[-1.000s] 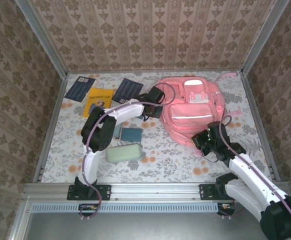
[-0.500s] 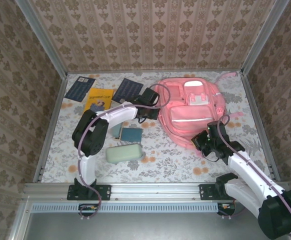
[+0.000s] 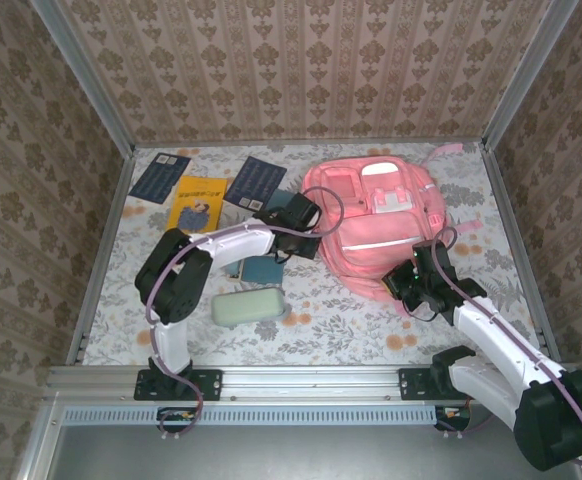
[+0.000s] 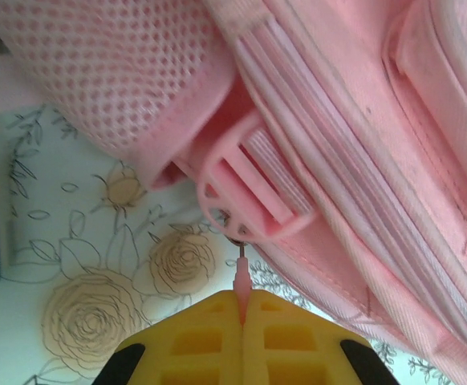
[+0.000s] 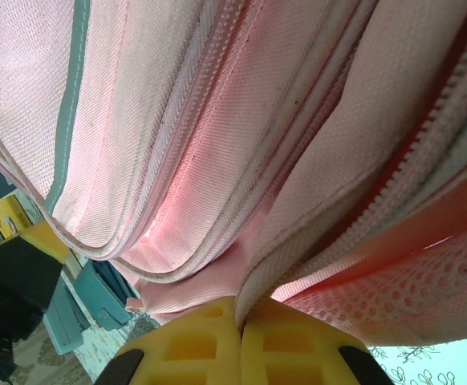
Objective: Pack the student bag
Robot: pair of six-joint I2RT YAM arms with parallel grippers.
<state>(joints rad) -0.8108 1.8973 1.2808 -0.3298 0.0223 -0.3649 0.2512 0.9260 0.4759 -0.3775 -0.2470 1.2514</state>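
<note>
The student bag [image 3: 376, 225], a large pink backpack with white-trimmed pockets, lies flat at the right back of the table. My left gripper [image 3: 313, 222] is at the bag's left side. In the left wrist view its yellow fingers [image 4: 298, 337] are shut on a thin pink zip pull [image 4: 241, 281], just below a round pink plastic buckle [image 4: 249, 200]. My right gripper [image 3: 404, 280] sits at the bag's near right edge. In the right wrist view it [image 5: 240, 313] is shut on a fold of the bag's zip-edged fabric [image 5: 298, 241].
A pale green pencil case [image 3: 248, 306] lies near the left arm, with a teal box [image 3: 262, 268] behind it. A yellow book [image 3: 197, 200] and two dark blue booklets [image 3: 161, 177] [image 3: 256, 181] lie at the back left. Patterned walls enclose the table.
My left gripper has moved toward me along the bag's left side with the zip pull in it. The bag has shifted slightly left. The right gripper has barely moved.
</note>
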